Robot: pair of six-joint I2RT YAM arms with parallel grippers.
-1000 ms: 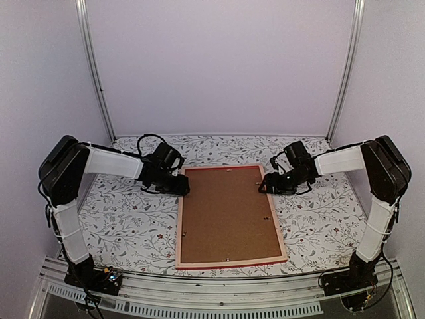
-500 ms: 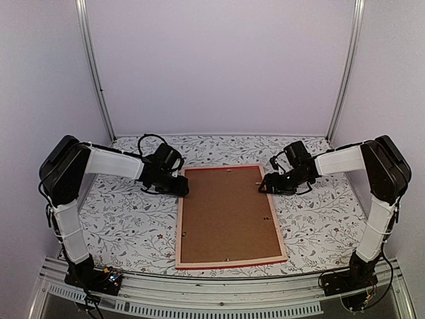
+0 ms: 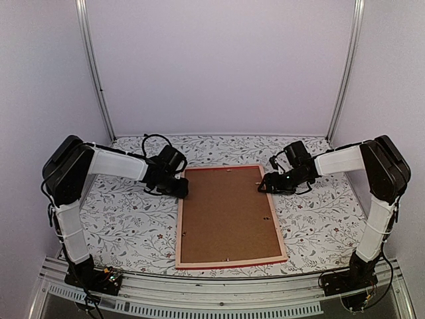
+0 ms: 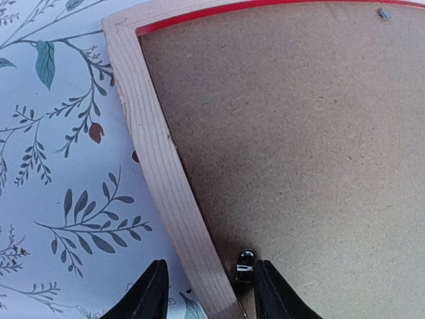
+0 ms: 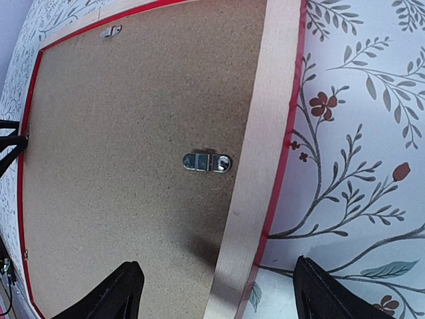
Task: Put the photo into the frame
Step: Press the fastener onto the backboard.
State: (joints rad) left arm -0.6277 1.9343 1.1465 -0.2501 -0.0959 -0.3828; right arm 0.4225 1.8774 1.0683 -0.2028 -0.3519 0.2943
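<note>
Frame [image 4: 161, 166] lies face down mid-counter [image 3: 119, 219], pale wood back up, with the brown board [image 3: 226, 212] seated in it. Photo: not in any view. I cannot tell whether it sits under the board or elsewhere.

Left tool [image 4: 209, 292]: at the far left corner, jaws part open and straddling the left rail. One finger is over the counter, the other over the board just beside a small dark tab [image 4: 244, 264]. It clamps nothing.
Right tool [image 5: 222, 296]: jaws wide, straddling the right rail near a metal clip [image 5: 207, 161] that lies flat on the board.

Judged step: freeing the board's fasteners so the board can come out.

Risks:
- The frame is loose on the counter and neither tool pins it. A sideways push on the tab may slide or turn the whole frame instead of the tab.
- The tab is small. A finger could skid off it and gouge the board or the rail.
- If the left jaws close on the rail and lift, a half-freed board may shift or drop out crooked.
- The right jaws are very wide for so small a clip, so a fingertip may miss it.
- More fasteners seem to show along the other rails. Prying with one overlooked would bend the board.
</note>
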